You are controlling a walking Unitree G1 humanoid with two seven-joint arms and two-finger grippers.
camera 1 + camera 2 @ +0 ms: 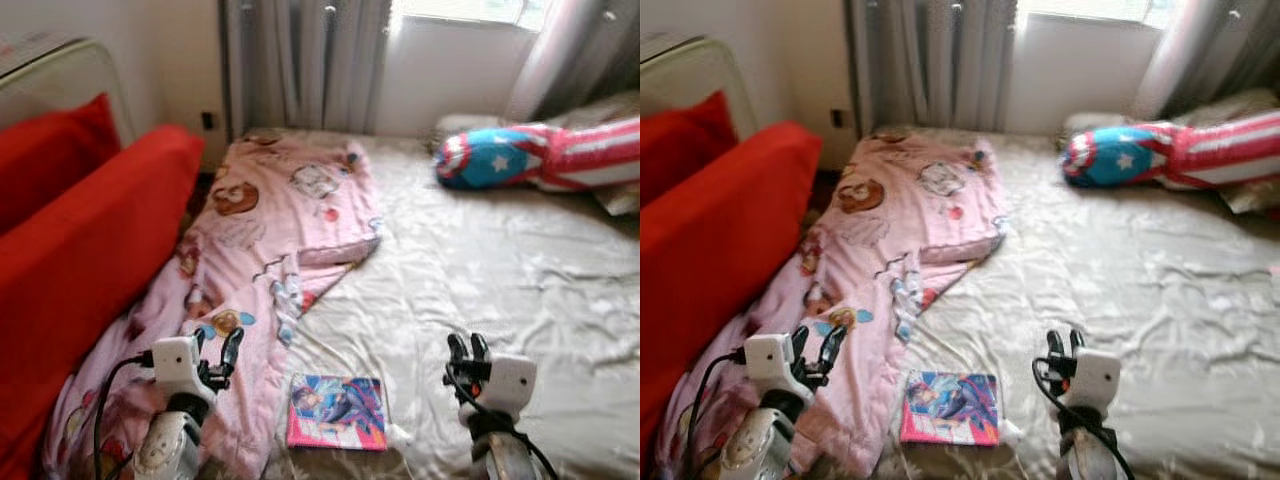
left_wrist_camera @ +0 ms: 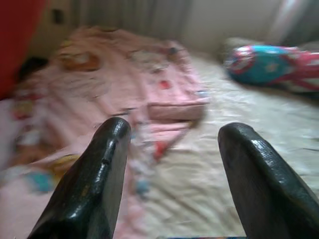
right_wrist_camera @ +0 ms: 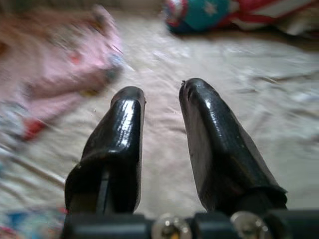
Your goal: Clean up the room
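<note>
Pink-covered book [image 1: 336, 412] lies on the bed [image 1: 480, 280] between left pincer [image 1: 217, 350] and right pincer [image 1: 467, 349], both apart.

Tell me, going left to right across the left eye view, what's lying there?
Red cushion → left gripper → pink blanket → book → right gripper → star-and-stripe pillow.

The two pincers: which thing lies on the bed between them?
In the left eye view, a colourful book lies flat on the beige sheet, between the left pincer and the right pincer. Its left edge is beside the pink blanket.
</note>
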